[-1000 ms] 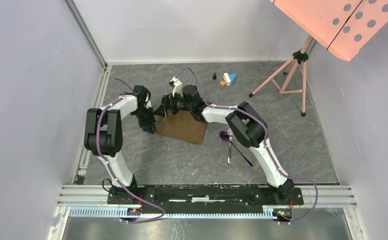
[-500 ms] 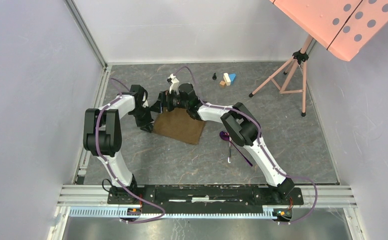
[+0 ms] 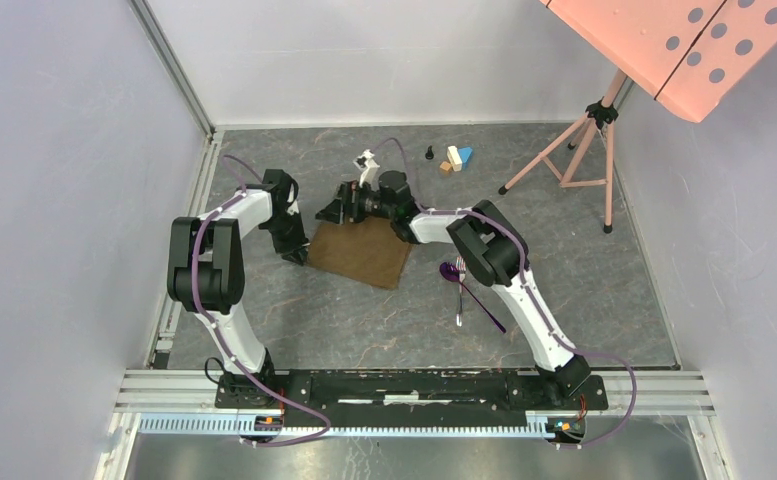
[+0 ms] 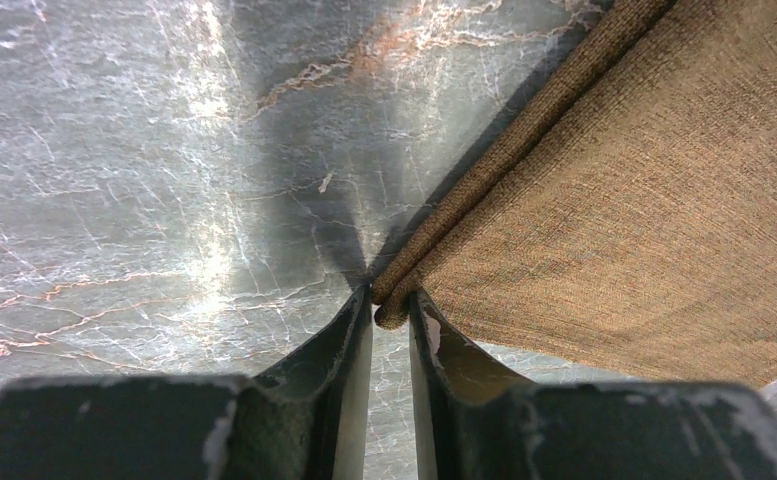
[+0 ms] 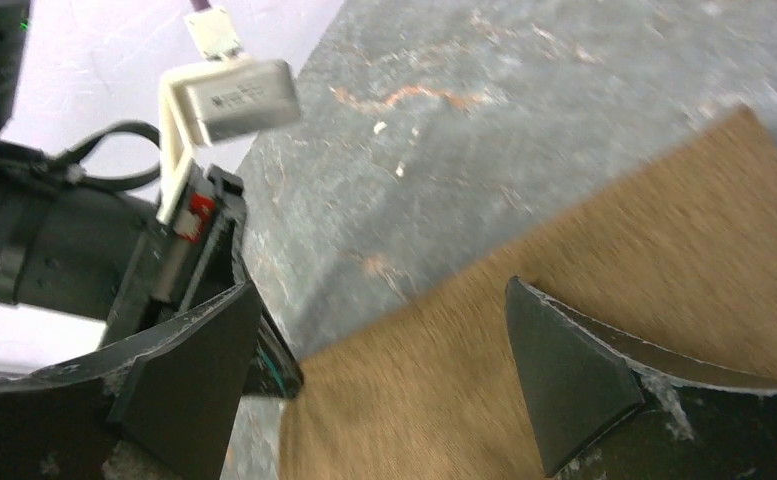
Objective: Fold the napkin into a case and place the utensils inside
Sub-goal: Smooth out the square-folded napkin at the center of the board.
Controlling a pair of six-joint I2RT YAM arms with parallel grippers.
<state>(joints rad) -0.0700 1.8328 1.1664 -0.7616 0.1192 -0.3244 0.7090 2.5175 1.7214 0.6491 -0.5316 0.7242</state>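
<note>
The brown napkin (image 3: 362, 253) lies folded on the grey table, doubled at its left edge. My left gripper (image 3: 295, 252) is shut on the napkin's near-left corner (image 4: 396, 300); two layers of cloth show between the fingers. My right gripper (image 3: 332, 213) is open and empty above the napkin's far-left corner, with the cloth (image 5: 524, 300) below its spread fingers. The purple spoon (image 3: 452, 271) and the silver fork (image 3: 459, 300) lie crossed on the table right of the napkin, partly under the right arm.
Small coloured toy blocks (image 3: 454, 158) and a small dark piece (image 3: 429, 152) lie at the back. A pink stand's tripod legs (image 3: 574, 150) are at the back right. Metal rails (image 3: 194, 200) edge the table's left side.
My right gripper has stayed open near the napkin's far-left corner and moved only slightly. The left gripper has shifted slightly and still holds its corner.
</note>
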